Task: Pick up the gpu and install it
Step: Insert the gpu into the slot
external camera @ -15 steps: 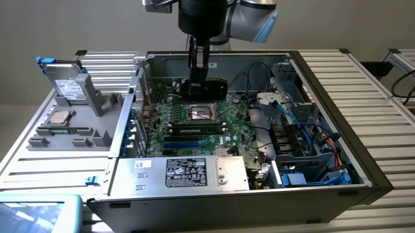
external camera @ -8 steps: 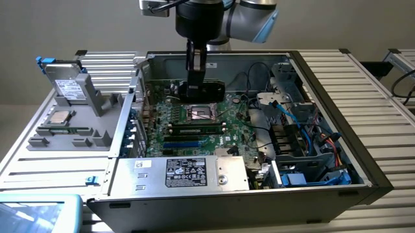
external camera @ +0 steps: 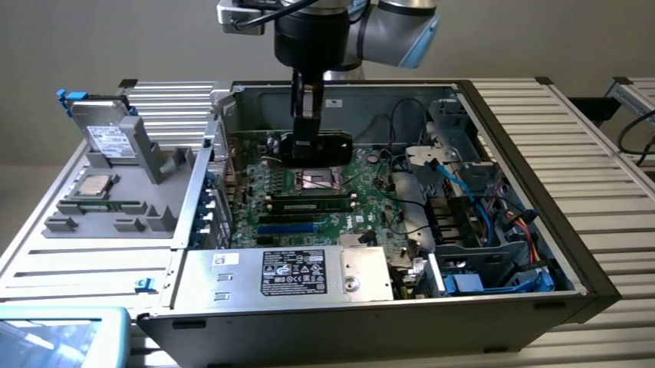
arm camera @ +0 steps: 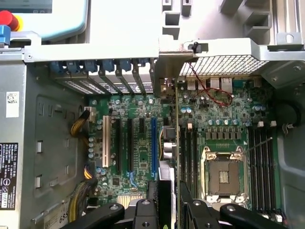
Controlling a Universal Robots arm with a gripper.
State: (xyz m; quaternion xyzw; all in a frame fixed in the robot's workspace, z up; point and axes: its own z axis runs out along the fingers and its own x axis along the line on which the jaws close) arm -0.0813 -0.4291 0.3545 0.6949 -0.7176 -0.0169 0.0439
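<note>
You held the gpu (external camera: 333, 144) clamped in the gripper (external camera: 307, 146) above the motherboard (external camera: 373, 207). I judge it was the install step, and the card's edge needed careful alignment over a slot (arm camera: 153, 143).

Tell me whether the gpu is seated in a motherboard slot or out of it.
Out: the gpu hangs upright in the jaws above the motherboard, not down in any slot.

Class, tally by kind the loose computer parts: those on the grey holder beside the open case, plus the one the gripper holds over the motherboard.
gpu: 1
hard drive: 1
processor: 1
memory stick: 1
Total: 4
</note>
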